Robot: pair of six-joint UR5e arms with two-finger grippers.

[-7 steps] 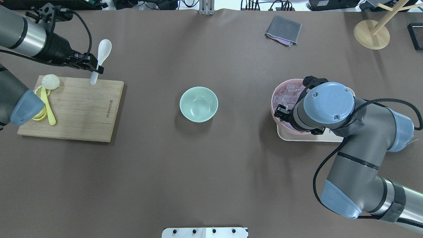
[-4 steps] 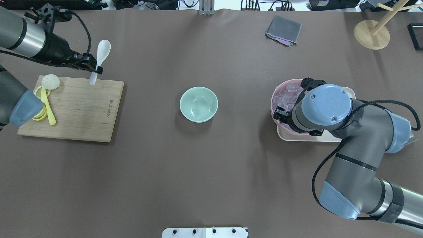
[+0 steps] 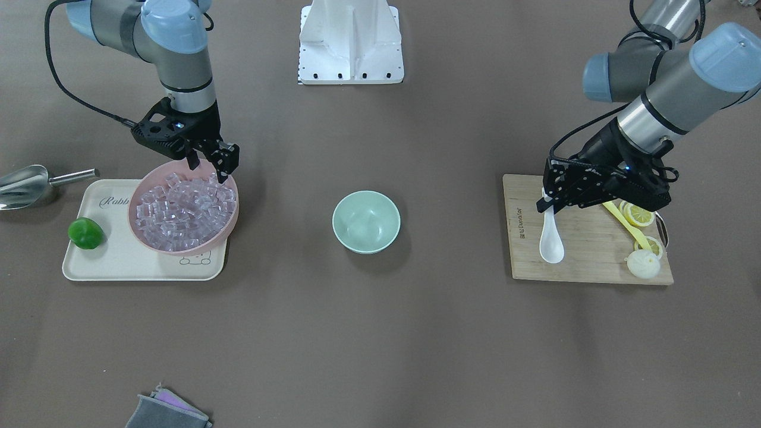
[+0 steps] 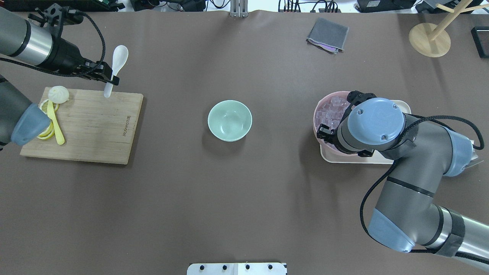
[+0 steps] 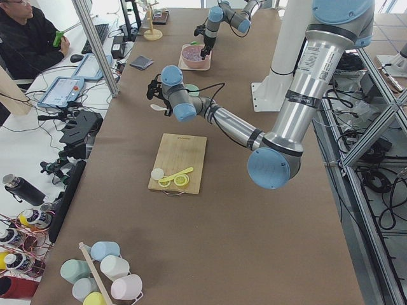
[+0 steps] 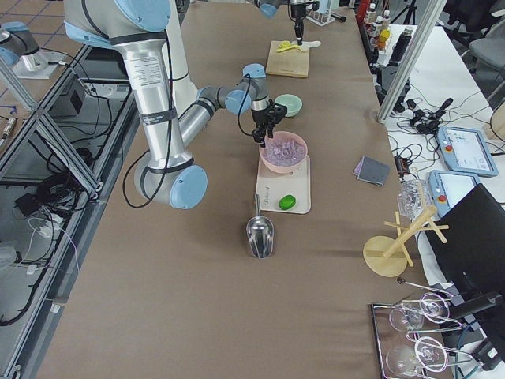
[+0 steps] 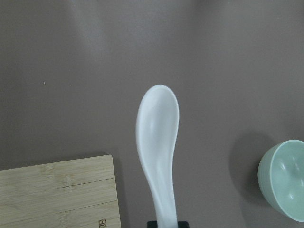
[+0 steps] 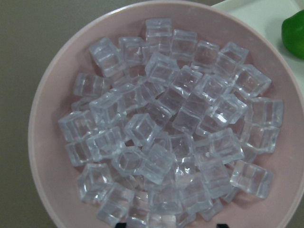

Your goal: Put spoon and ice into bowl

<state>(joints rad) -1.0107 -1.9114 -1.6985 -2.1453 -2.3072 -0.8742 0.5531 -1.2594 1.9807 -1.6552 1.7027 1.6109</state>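
Note:
My left gripper (image 4: 111,80) is shut on the handle of the white spoon (image 4: 117,61). It holds the spoon in the air over the far edge of the cutting board (image 4: 95,126), scoop pointing away from me. The spoon also shows in the front view (image 3: 551,238) and the left wrist view (image 7: 159,142). The mint-green bowl (image 4: 229,120) stands empty at the table's middle. My right gripper (image 3: 208,167) is open and empty, just above the pink bowl (image 3: 230,221) heaped with clear ice cubes (image 8: 142,128).
Lemon slices (image 3: 639,215), a yellow utensil and a white bun (image 3: 643,264) lie on the board. The pink bowl sits on a cream tray (image 3: 119,261) with a green lime (image 3: 85,233). A steel scoop (image 3: 24,181) lies beside it. A grey cloth (image 4: 327,34) lies at the back.
My right arm has shifted slightly over the pink bowl. My left gripper and the spoon have barely moved.

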